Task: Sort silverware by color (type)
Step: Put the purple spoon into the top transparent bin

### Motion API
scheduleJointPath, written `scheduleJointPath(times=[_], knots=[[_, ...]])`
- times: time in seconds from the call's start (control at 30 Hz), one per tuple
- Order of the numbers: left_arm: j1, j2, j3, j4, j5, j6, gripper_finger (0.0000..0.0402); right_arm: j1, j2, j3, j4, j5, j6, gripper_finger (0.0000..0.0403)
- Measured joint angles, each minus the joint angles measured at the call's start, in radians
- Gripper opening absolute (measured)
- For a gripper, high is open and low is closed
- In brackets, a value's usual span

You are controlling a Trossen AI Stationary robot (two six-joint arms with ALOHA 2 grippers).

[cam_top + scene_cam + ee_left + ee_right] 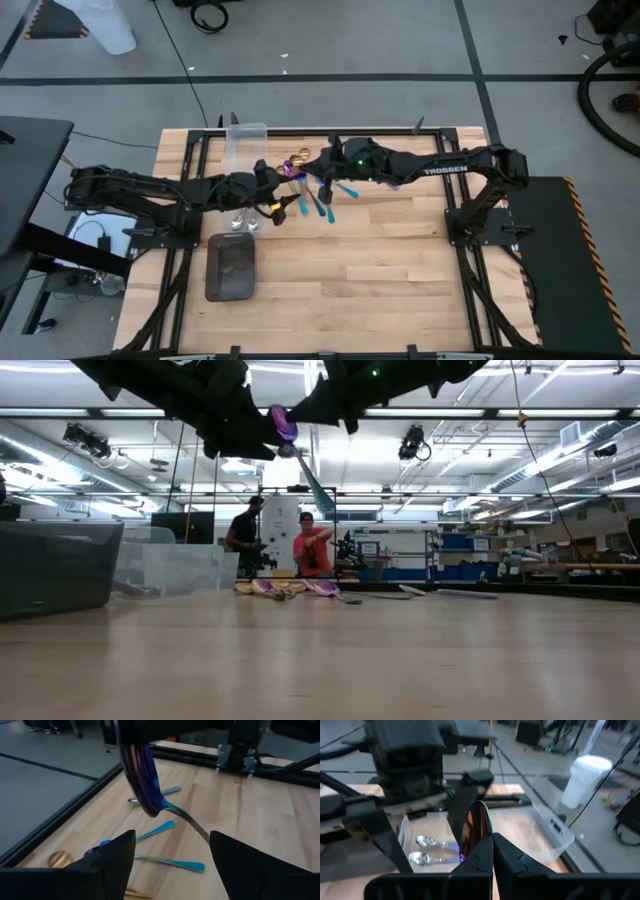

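Note:
An iridescent purple spoon (146,785) with a teal handle hangs in the air over the table's far middle, and my right gripper (492,854) is shut on it. My left gripper (172,857) is open just in front of it, its fingers wide apart below the spoon's bowl and on either side of the handle. More teal-handled spoons (325,205) and gold spoons (296,158) lie flat on the wood below. Two silver spoons (422,850) lie in the clear bin. My right gripper pinches the spoon's purple bowl (479,827) between its two fingers, and the bowl's rim stands out past the fingertips. The fingers reach in nearly level from the table's right. The spoon is lifted clear, with its handle (318,492) slanting down below the hold.
A clear plastic bin (246,140) stands at the far left of the wood. A dark grey tray (230,268) sits nearer the front. Black frame rails (320,130) edge the table. Two people (310,550) stand in the room beyond. Bare wood lies to the right and front.

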Motion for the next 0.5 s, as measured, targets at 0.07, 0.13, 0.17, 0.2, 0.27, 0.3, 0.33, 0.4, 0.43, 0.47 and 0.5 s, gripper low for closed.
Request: scheduleJointPath(times=[0.07, 0.13, 0.17, 0.2, 0.27, 0.3, 0.33, 0.4, 0.43, 0.47, 0.5], knots=[[0.01, 0.0, 0.0, 0.013, 0.022, 0.0, 0.0263, 0.012, 0.0, 0.0, 0.037, 0.013, -0.007, 0.0007], [0.013, 0.0, 0.0, 0.036, 0.04, 0.0, 0.0259, 0.02, 0.0, 0.0, 0.066, 0.021, -0.012, 0.0007], [0.013, 0.0, 0.0, 0.047, 0.045, 0.001, 0.0256, 0.024, 0.0, 0.0, 0.076, 0.021, -0.013, 0.0007], [0.013, 0.0, 0.0, 0.059, 0.046, 0.001, 0.0252, 0.025, 0.0, 0.0, 0.086, 0.022, -0.013, 0.0007], [0.013, 0.0, 0.0, 0.074, 0.047, 0.001, 0.0243, 0.031, 0.0, 0.0, 0.104, 0.027, -0.014, 0.0007], [0.013, 0.0, 0.0, 0.076, 0.048, 0.001, 0.0238, 0.033, 0.0, 0.0, 0.112, 0.035, -0.014, 0.0007], [0.013, 0.0, 0.0, 0.076, 0.049, 0.001, 0.0231, 0.037, 0.001, 0.0, 0.12, 0.046, -0.018, 0.0007], [0.013, 0.0, 0.0, 0.076, 0.049, 0.0, 0.0216, 0.044, 0.001, 0.0, 0.137, 0.055, -0.029, 0.0007], [0.013, 0.0, 0.0, 0.077, 0.049, 0.0, 0.0207, 0.047, 0.001, 0.0, 0.145, 0.056, -0.032, 0.0007], [0.013, 0.0, 0.0, 0.079, 0.05, 0.0, 0.0197, 0.049, 0.001, 0.0, 0.15, 0.057, -0.036, 0.0007], [0.013, 0.0, 0.0, 0.081, 0.057, 0.0, 0.0187, 0.051, 0.001, 0.0, 0.154, 0.058, -0.042, 0.0007]])
